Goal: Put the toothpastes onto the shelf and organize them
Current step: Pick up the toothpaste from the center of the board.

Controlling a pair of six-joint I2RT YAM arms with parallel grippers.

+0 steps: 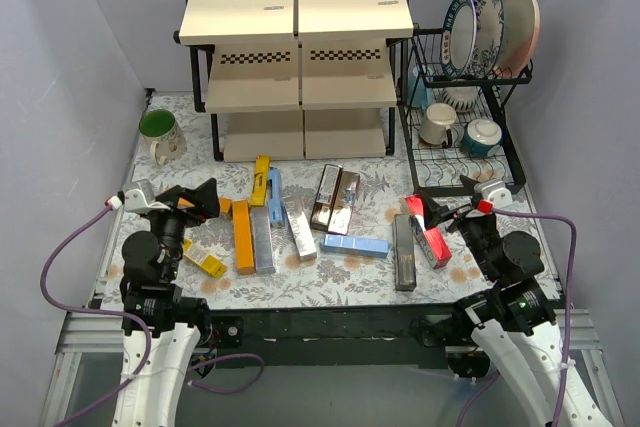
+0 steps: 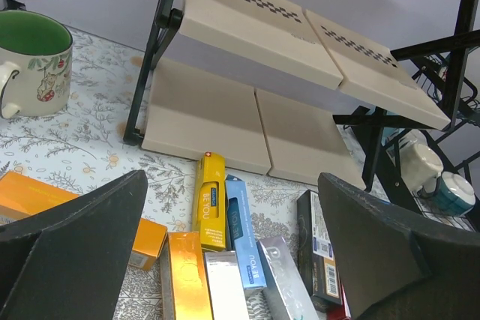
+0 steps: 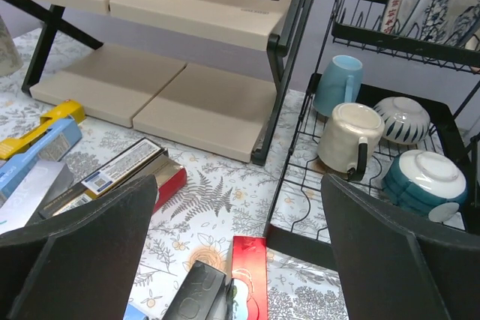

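Note:
Several toothpaste cartons lie scattered on the table in front of the three-tier shelf, whose boards are bare. Among them are a yellow carton, a blue one, an orange one, a silver one, a dark grey one and a red one. My left gripper is open and empty above the left cartons; the yellow and blue cartons lie on the table beyond its fingers. My right gripper is open and empty above the red carton.
A green-lined mug stands at the far left. A black wire dish rack with plates, bowls and mugs stands right of the shelf, close to my right gripper. Purple walls close in on both sides.

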